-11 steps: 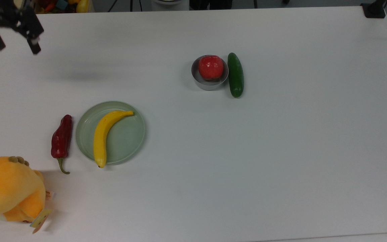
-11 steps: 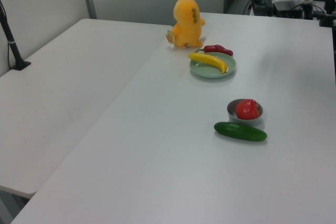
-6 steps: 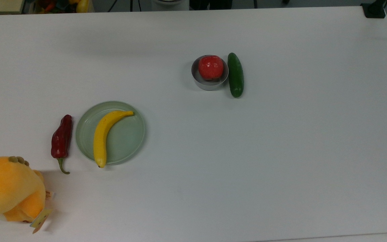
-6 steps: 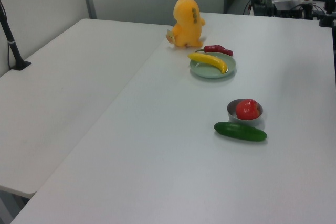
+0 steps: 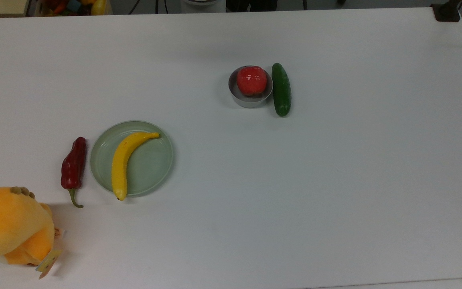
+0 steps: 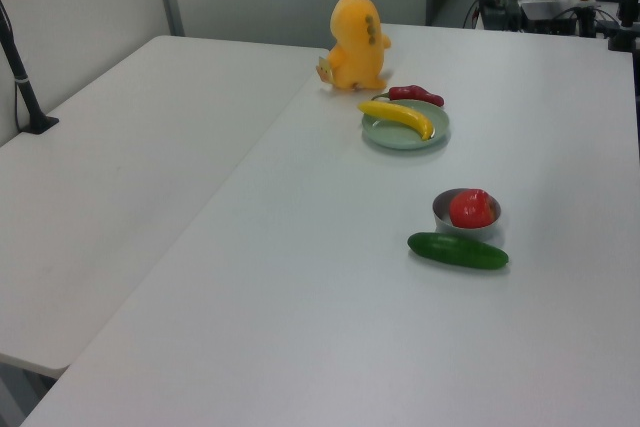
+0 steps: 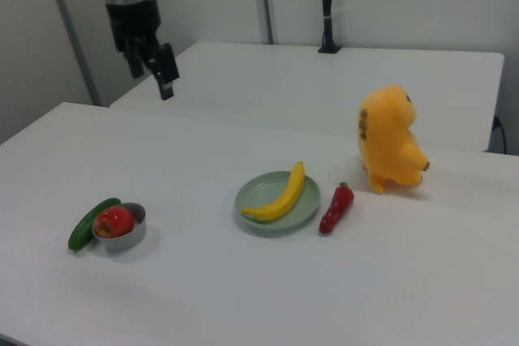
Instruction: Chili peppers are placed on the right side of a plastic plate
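Note:
The dark red chili pepper (image 5: 73, 163) lies flat on the white table, just off the plate's rim on the top view's left, its green stem pointing at the plush toy. In the right view the chili pepper (image 7: 336, 209) is on the plate's right, close to the rim. The pale green plastic plate (image 5: 152, 168) (image 7: 258, 193) holds a yellow banana (image 5: 123, 161). From the left view, the chili pepper (image 6: 417, 95) lies behind the plate (image 6: 398, 137). My gripper (image 7: 151, 73) hangs open and empty, high above the table at the right view's upper left, far from both.
An orange plush toy (image 5: 8, 226) (image 7: 390, 140) stands near the chili's stem. A grey metal bowl (image 5: 240, 98) holds a red apple (image 5: 251, 80), with a green cucumber (image 5: 281, 89) beside it. A second white table (image 6: 110, 177) adjoins this one.
The gripper, at the top view's upper left corner one second ago, has moved out of that view. The chili, plate, banana and other objects have not moved.

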Controlling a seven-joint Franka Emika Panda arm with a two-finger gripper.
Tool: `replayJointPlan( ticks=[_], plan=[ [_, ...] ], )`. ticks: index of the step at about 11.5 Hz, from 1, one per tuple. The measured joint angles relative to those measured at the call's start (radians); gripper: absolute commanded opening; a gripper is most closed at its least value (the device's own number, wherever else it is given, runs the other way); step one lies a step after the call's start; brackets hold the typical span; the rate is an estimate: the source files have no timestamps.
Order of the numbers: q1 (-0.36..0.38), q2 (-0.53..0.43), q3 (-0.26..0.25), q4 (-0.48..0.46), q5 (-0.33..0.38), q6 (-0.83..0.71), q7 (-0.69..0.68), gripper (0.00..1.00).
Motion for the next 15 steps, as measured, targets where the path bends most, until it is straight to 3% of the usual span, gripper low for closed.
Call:
replayJointPlan(
  ticks=[4, 7, 12, 15],
  plan=[
    [0.136, -0.013, 0.015, -0.072, -0.049, -0.001, 0.020, 1.00],
    [0.172, -0.028, 0.013, -0.125, -0.064, 0.023, -0.091, 1.00],
    [0.224, -0.032, -0.115, -0.163, -0.085, 0.146, -0.310, 1.00],
    [0.225, -0.032, -0.149, -0.163, -0.099, 0.165, -0.339, 1.00]
  ],
)
